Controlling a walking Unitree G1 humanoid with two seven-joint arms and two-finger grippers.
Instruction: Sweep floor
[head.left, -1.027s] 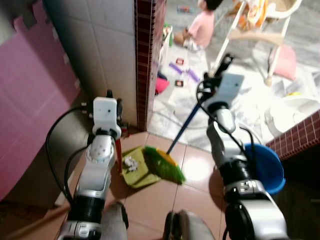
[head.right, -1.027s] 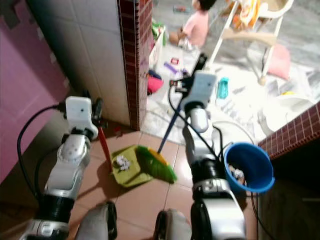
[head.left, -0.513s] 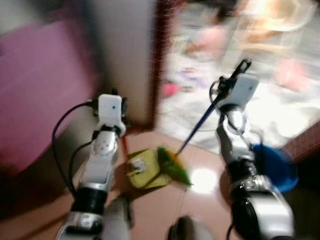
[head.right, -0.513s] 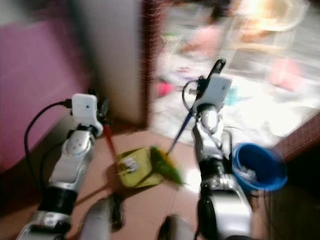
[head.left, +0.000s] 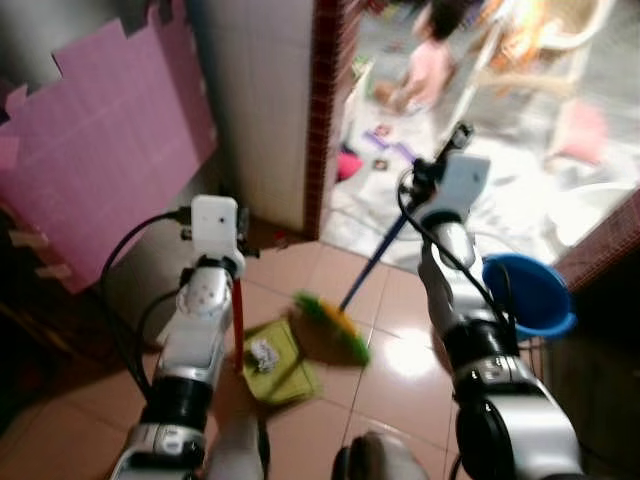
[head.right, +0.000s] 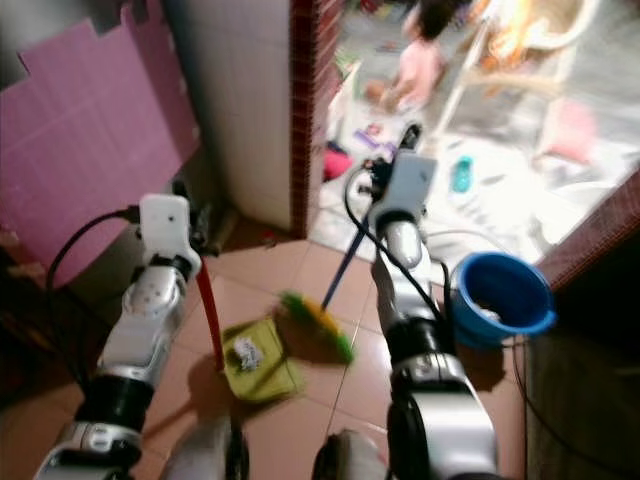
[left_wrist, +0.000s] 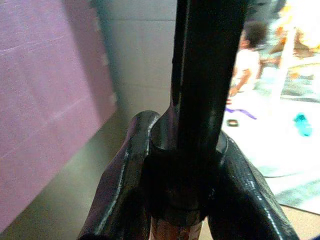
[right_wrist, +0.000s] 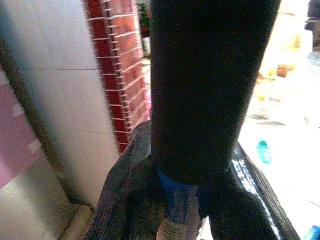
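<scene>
Left eye view: right gripper (head.left: 437, 172) clamps the blue-handled broom (head.left: 333, 327), green bristles beside the crumb-holding dustpan (head.left: 277, 359).

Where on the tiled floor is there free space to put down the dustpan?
Bare tiles lie between the broom head and the blue bucket, and left of the dustpan toward the pink mat. Crowded: around the dustpan and beyond the doorway, near the person.

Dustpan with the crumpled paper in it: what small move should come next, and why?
Probably carry the dustpan toward the blue bucket and tip it in: white paper scraps already sit in the pan, the left gripper clamps its red handle, and the broom is beside it.
</scene>
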